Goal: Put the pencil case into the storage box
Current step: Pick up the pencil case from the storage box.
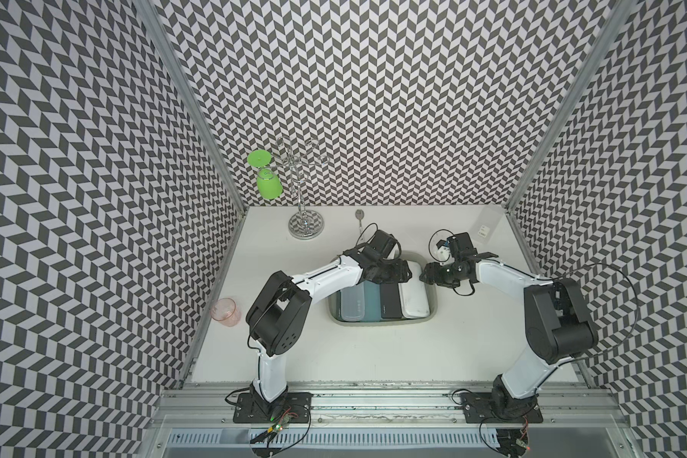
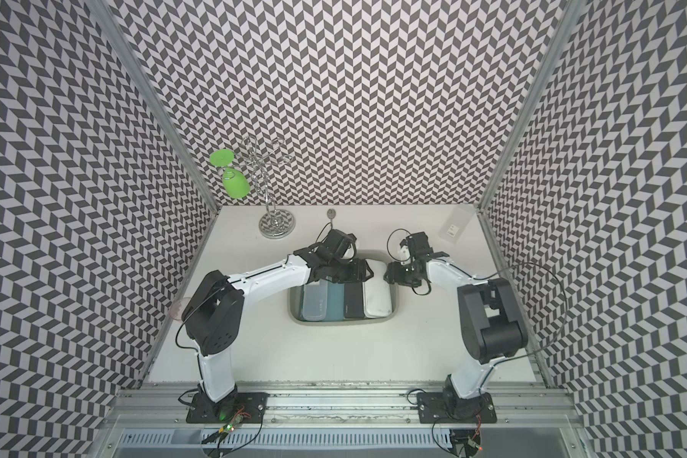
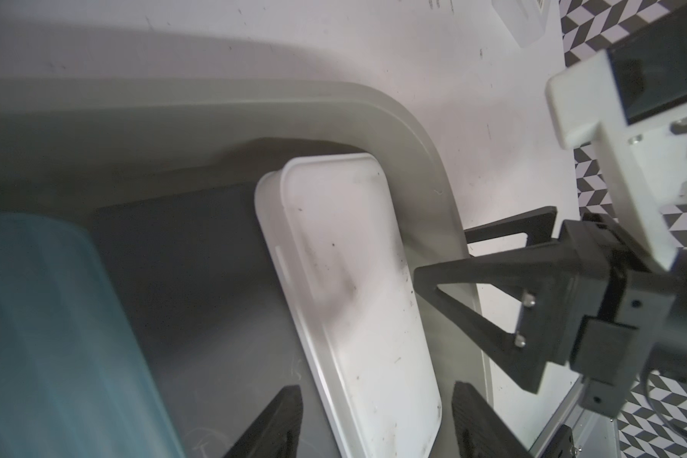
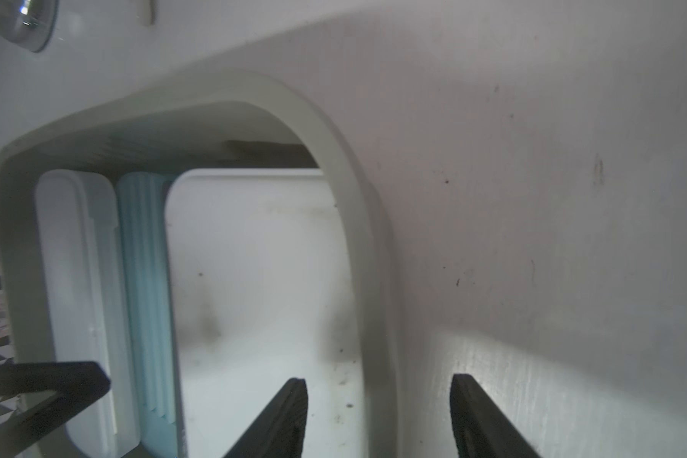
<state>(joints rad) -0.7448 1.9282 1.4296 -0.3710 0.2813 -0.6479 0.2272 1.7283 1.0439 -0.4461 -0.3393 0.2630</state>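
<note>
The grey-olive storage box (image 1: 381, 322) (image 2: 342, 322) sits mid-table and holds several pencil cases side by side: translucent (image 1: 352, 305), teal (image 1: 371, 301), black (image 1: 389, 303) and white (image 1: 413, 297). In the left wrist view the white pencil case (image 3: 346, 297) leans against the box wall (image 3: 413, 131). My left gripper (image 3: 377, 420) (image 1: 403, 271) stands open astride the case's end, with a gap on each side. My right gripper (image 4: 377, 412) (image 1: 427, 273) is open and empty, straddling the box rim (image 4: 334, 131) at the far right corner, with the white case (image 4: 254, 297) beside it.
A chrome glass rack (image 1: 306, 226) with a green glass (image 1: 268, 186) hanging from it stands at the back left. A spoon (image 1: 359, 216) lies behind the box. A pink cup (image 1: 226, 312) sits at the left edge and a clear container (image 1: 488, 226) at the back right.
</note>
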